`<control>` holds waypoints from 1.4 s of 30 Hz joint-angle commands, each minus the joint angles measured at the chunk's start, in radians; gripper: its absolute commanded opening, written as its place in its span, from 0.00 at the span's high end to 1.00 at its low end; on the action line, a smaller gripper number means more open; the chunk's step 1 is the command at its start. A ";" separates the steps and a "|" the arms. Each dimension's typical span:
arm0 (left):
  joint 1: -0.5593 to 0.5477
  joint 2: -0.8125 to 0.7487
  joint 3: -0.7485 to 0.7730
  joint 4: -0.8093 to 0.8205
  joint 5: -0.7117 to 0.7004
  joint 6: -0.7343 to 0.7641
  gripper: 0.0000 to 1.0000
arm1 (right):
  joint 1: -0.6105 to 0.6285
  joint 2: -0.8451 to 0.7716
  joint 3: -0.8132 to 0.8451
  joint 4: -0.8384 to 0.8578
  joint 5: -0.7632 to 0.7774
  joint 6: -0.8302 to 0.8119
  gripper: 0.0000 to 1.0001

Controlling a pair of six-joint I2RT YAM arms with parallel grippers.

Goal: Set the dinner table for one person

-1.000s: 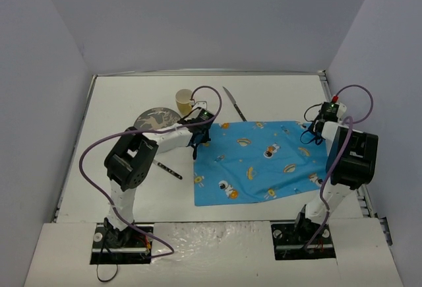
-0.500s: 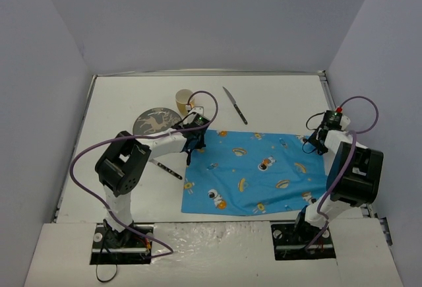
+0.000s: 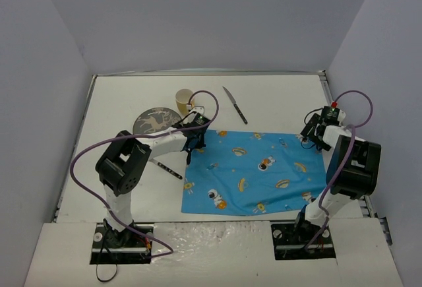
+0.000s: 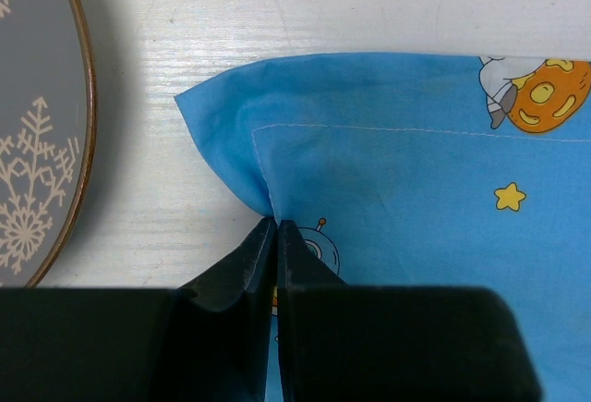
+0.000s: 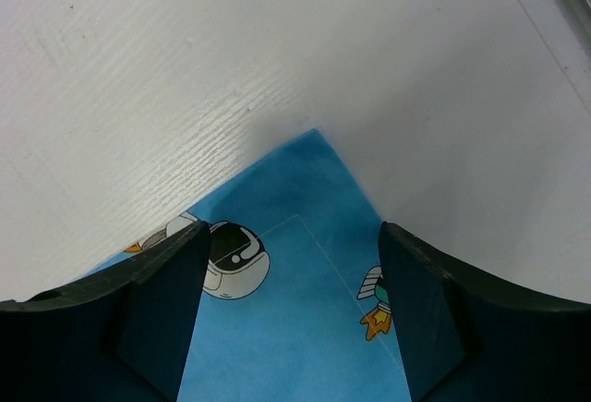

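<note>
The blue cartoon-print placemat (image 3: 257,171) lies flat on the white dinner table (image 3: 277,99). My left gripper (image 3: 191,143) is at its far left corner. In the left wrist view this gripper (image 4: 275,222) is shut on a pinched fold of the placemat (image 4: 416,189), with the table (image 4: 323,5) beyond. My right gripper (image 3: 310,136) is at the far right corner. In the right wrist view it (image 5: 294,226) stands open over the flat placemat corner (image 5: 295,310) on the table (image 5: 185,69), holding nothing.
A grey snowflake plate (image 3: 153,121) lies just left of the left gripper, and its rim (image 4: 37,115) shows in the left wrist view. A yellow cup (image 3: 184,100) and a knife (image 3: 234,104) lie behind the placemat. A dark fork (image 3: 168,170) lies at its left.
The placemat has been pulled left and toward the near edge and now lies flat. My right gripper has opened and let go of its corner. The left gripper stays shut.
</note>
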 commanded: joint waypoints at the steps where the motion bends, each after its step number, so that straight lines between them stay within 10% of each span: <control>1: 0.005 0.020 -0.001 -0.102 0.014 0.023 1.00 | 0.018 0.040 0.013 -0.018 0.012 -0.003 0.25; 12: 0.007 0.018 -0.008 -0.099 0.015 0.021 1.00 | 0.049 0.109 0.037 -0.052 0.079 -0.004 0.28; 24: 0.016 0.014 -0.014 -0.092 0.014 0.020 1.00 | 0.057 0.154 0.058 -0.042 0.033 -0.026 0.98; 42: -0.032 -0.472 -0.129 0.024 -0.113 0.120 1.00 | 0.079 -0.444 0.041 -0.037 0.147 -0.013 1.00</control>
